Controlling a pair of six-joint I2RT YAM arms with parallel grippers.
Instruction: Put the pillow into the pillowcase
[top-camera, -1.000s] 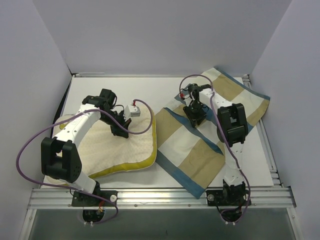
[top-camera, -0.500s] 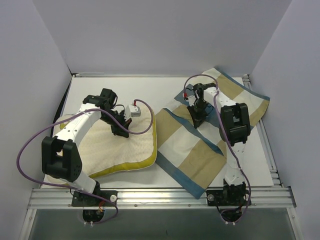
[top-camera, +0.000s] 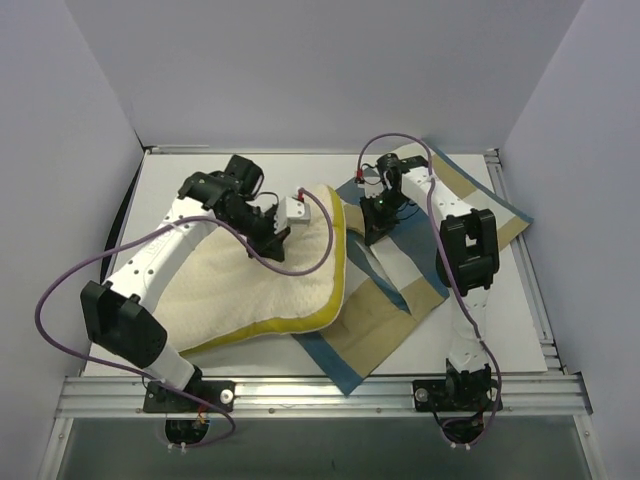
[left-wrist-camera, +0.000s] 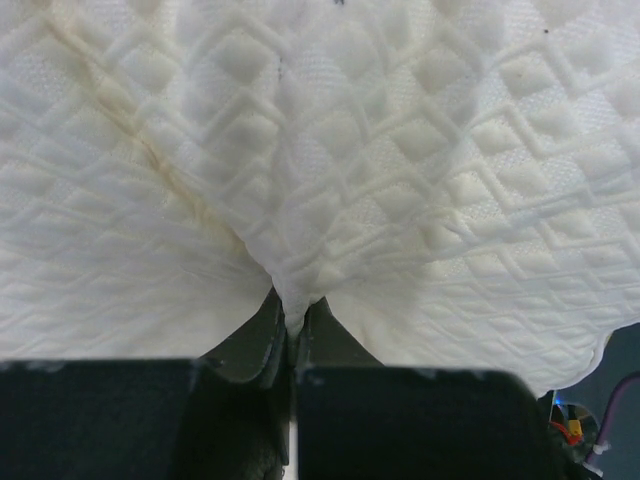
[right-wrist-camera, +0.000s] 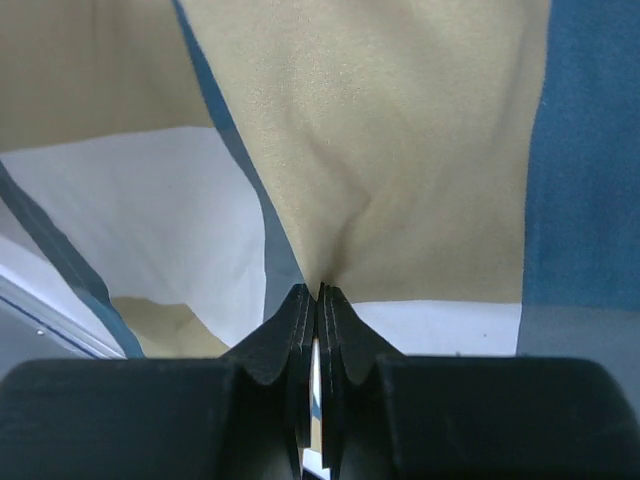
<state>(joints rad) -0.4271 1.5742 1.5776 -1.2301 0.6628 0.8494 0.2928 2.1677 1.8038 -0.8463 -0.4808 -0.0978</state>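
While my left hand (top-camera: 272, 240) pinches a fold of the pillow (top-camera: 250, 295) left of the worktop's centre, its yellow-piped edge overlaps the pillowcase (top-camera: 385, 310). My right hand (top-camera: 373, 228) pinches that cloth toward the far edge. Bare worktop (top-camera: 510, 310) lies along the right edge.

We can read no text, label, brand, number or sign in any of the three views, neither on the quilted pillow (top-camera: 260, 290) nor on the checked pillowcase (top-camera: 405, 280).
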